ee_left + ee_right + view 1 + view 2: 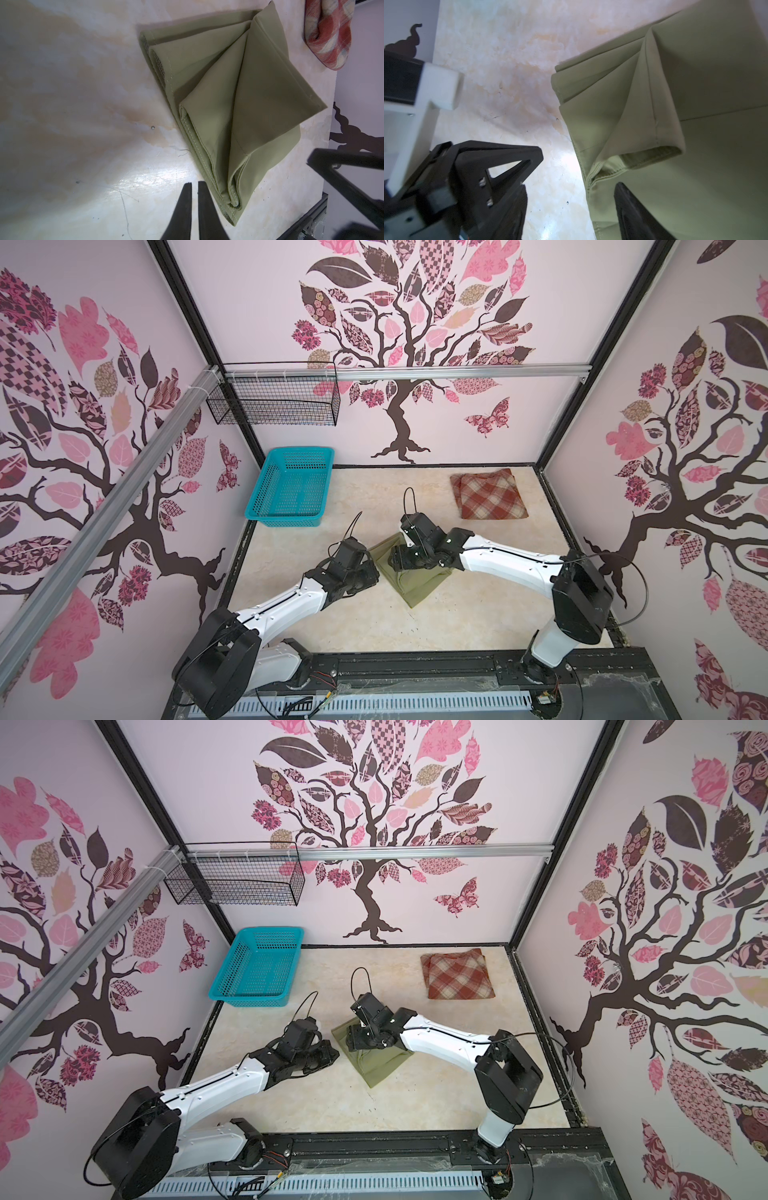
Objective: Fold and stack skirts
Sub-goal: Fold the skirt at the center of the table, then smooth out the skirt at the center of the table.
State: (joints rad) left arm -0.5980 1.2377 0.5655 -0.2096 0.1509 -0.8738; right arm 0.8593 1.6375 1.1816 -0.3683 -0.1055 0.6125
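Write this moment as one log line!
olive skirt: partly folded, mid-table | plaid skirt: folded, far right, unstacked | left gripper: shut, empty | right gripper: open over olive skirt

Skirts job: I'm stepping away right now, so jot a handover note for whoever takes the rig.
Left gripper: jaws shut, empty, beside the partly folded olive-green cloth skirt.
Right gripper: jaws open above that skirt, holding nothing.
Folded rust-red and cream plaid skirt: far right of the beige marbled table, apart from the olive one at centre.
Done: plaid folded; olive only partly, its layers fanned out unevenly.
Left: finish folding the olive one, then stack them, probably olive onto plaid.
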